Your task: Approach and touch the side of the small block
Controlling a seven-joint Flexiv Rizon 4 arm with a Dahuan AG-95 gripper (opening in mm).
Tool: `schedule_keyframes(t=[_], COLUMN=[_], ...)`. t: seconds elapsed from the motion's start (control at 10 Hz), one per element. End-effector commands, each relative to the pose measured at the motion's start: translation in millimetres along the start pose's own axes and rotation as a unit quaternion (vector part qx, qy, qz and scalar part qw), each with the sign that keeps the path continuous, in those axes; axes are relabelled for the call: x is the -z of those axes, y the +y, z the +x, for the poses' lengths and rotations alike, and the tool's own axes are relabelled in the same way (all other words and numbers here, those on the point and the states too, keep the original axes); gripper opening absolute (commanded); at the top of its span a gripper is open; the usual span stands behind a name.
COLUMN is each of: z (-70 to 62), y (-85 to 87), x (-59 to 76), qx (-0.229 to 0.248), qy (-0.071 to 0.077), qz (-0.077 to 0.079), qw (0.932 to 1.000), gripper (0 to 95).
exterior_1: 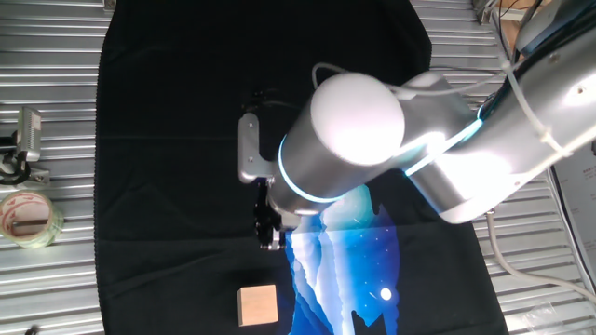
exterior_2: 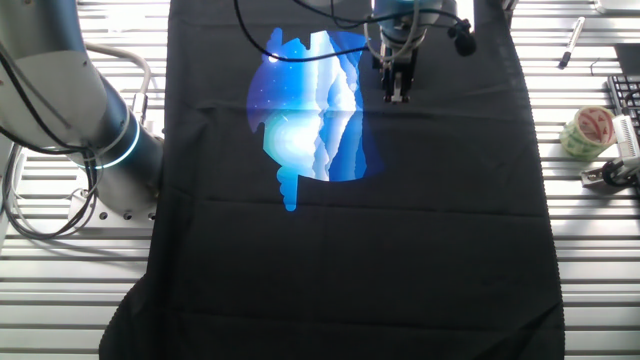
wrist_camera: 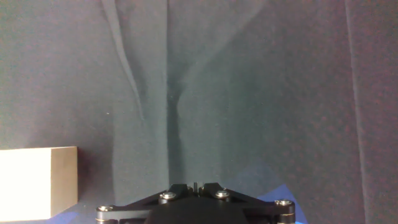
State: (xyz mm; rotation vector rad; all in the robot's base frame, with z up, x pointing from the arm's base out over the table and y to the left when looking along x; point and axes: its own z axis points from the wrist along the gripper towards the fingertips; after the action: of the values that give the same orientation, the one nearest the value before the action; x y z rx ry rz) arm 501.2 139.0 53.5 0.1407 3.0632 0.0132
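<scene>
Tan small block (exterior_1: 258,305) sits near the surface's edge; end effector (exterior_1: 270,240), opening unclear, should descend beside it.

The arm (exterior_1: 372,140) is glossy white and silver-grey, with glowing cyan rings at its joints. Grey cables trail along it. The gripper (exterior_1: 270,240) is black, with silver screws on its base.

You have a ribbed metal table (exterior_1: 56,112) carrying a black cloth (exterior_1: 177,140) with a blue-and-white printed patch (exterior_2: 310,120). On the cloth sits the small block (exterior_1: 258,304), near one edge. Off the cloth, directly on the metal, lie a roll of clear tape (exterior_1: 28,219) and a pen (exterior_2: 570,42).
</scene>
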Motion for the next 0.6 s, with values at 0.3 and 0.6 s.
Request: schedule_keyframes(t=[0.3,0.6], z=[-0.3,1.2], y=[8.8,16.5], x=[1.8,0.5], qx=[-0.001,0.000], qy=[0.003,0.002], qz=[-0.001,-0.003], qw=[1.0000,1.0000], gripper=[0.0,0.0])
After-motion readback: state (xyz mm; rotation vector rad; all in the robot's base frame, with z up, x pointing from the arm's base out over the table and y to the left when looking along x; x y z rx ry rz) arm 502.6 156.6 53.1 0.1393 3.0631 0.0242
